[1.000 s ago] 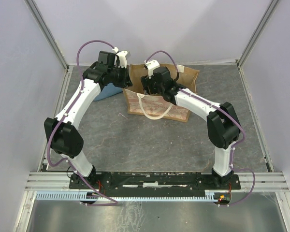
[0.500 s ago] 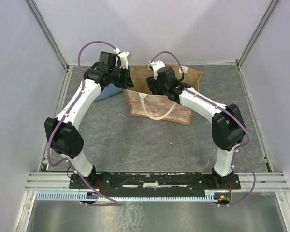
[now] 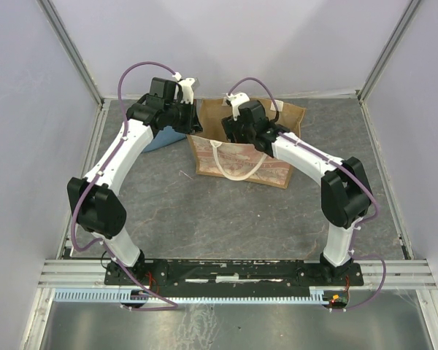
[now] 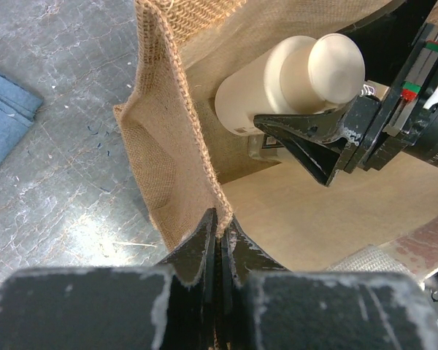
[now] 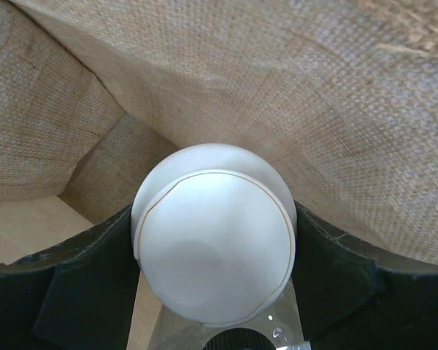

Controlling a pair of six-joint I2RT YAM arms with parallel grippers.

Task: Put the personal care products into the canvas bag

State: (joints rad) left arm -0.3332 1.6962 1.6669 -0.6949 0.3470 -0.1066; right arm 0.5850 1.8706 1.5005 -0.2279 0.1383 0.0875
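The tan canvas bag (image 3: pixel 237 159) stands at the back middle of the table, with its cream rope handle hanging down the front. My left gripper (image 4: pixel 220 219) is shut on the bag's woven rim (image 4: pixel 171 87) and holds its left corner; it also shows in the top view (image 3: pixel 192 120). My right gripper (image 5: pixel 213 219) is inside the bag, shut on the beige bottle with the cream cap (image 5: pixel 213 248). The left wrist view shows the bottle (image 4: pixel 292 80) between the black fingers (image 4: pixel 306 138). A clear bottle's dark cap (image 5: pixel 241 340) lies beneath. The other products are out of view.
A folded blue cloth (image 3: pixel 159 138) lies on the grey table left of the bag, also in the left wrist view (image 4: pixel 4 117). Enclosure walls and metal posts (image 3: pixel 73 55) ring the table. Both arms reach over the back of the table.
My right gripper moved to the right with the bottle, and the bag shifted slightly right. The left gripper kept its hold on the rim.
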